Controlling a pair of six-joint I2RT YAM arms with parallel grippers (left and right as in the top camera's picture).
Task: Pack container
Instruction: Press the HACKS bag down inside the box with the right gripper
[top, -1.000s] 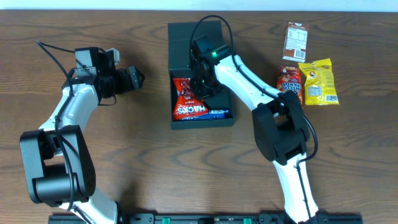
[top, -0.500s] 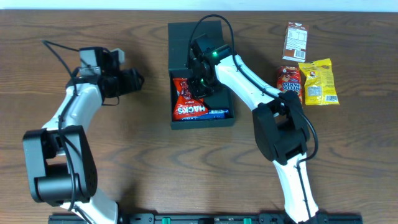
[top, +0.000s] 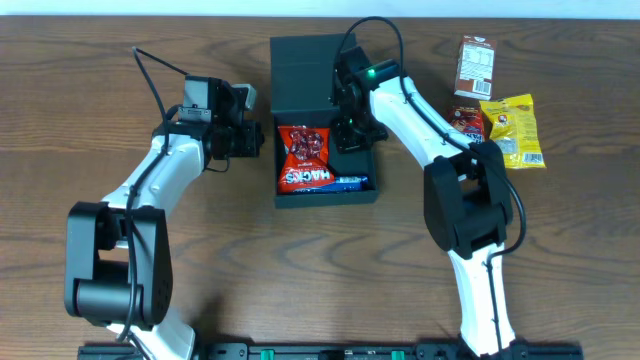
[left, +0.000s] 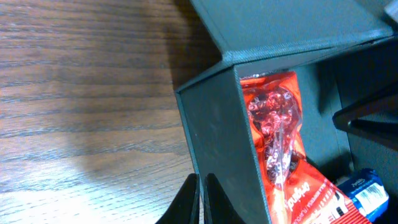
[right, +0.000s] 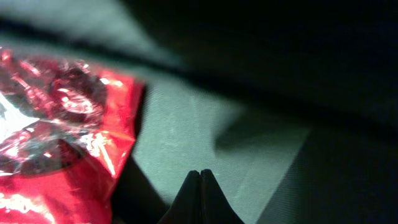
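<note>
Container (top: 325, 197) lies mid-table, long axis near-far, lid (top: 300, 72) open far. Left gripper (top: 256, 140), pinched shut and empty, hangs just beside its left wall; right gripper (top: 350, 135), shut too, sits inside, nearer the loose packets (top: 512, 130) rightward.

The whole brown wooden table (top: 200, 260) is taken in from straight above by the overhead camera, from well back, with both arms in frame. The left wrist view is aimed past the left gripper (left: 200, 200), from very near, at the outer left wall of the matte black square cardboard box (left: 217, 143). The right wrist view is set closer still, inside that box, beyond the right gripper (right: 200, 193). The crinkled red foil snack packet (left: 280, 124) is shared by all 3 views.
</note>
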